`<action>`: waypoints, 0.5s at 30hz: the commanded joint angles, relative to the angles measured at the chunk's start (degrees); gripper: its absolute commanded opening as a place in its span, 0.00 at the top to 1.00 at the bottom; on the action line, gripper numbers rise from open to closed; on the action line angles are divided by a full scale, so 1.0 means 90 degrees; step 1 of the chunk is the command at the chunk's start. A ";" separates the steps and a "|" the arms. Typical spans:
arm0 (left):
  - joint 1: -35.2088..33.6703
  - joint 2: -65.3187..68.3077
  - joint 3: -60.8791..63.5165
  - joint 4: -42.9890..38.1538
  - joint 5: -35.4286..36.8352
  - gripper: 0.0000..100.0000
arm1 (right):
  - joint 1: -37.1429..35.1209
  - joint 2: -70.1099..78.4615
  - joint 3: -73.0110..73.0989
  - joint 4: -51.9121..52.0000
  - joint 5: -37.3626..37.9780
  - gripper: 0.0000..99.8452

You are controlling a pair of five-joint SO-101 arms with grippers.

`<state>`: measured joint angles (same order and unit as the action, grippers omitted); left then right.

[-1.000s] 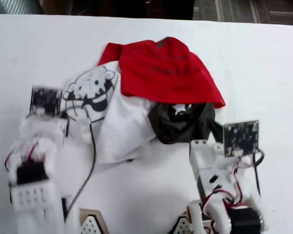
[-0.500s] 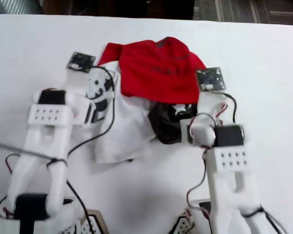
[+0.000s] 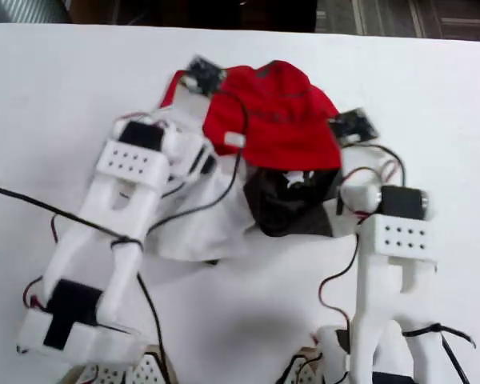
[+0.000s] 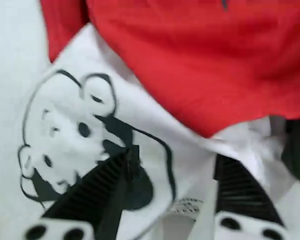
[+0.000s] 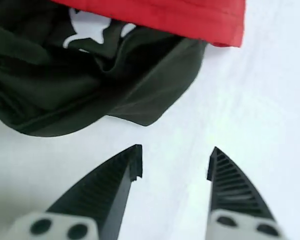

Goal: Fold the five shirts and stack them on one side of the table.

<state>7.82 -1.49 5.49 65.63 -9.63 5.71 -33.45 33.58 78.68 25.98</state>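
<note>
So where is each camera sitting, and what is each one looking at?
High view: fixed above the table, looking down on the shirt pile; both arms show, left arm and right arm.
Left wrist view: on the left arm's wrist, facing down at the white shirt and red shirt; the open left gripper shows.
Right wrist view: on the right arm's wrist, facing the black shirt and the table beside it; the open right gripper shows.
Shared: both wrist views catch the red shirt's edge.

Bright even light; table (image 3: 448, 104) washed near-white with glare; shadows soft, faint
</note>
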 commanded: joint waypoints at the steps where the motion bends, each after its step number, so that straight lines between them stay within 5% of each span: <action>1: 0.0127 0.0440 -0.1245 0.0332 0.0342 0.70 | 0.0396 -0.0005 -0.0322 0.0054 0.0049 0.78; 7: 0.0127 0.1944 -0.2681 0.0488 0.0781 0.69 | 0.0474 -0.0005 -0.0332 0.0298 0.0049 0.78; 15: 0.0078 0.2442 -0.6042 0.2960 0.1045 0.70 | 0.0474 -0.0005 -0.0332 0.0288 0.0049 0.78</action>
<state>8.26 21.01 -35.03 84.97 -0.84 9.49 -33.45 33.05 81.05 25.98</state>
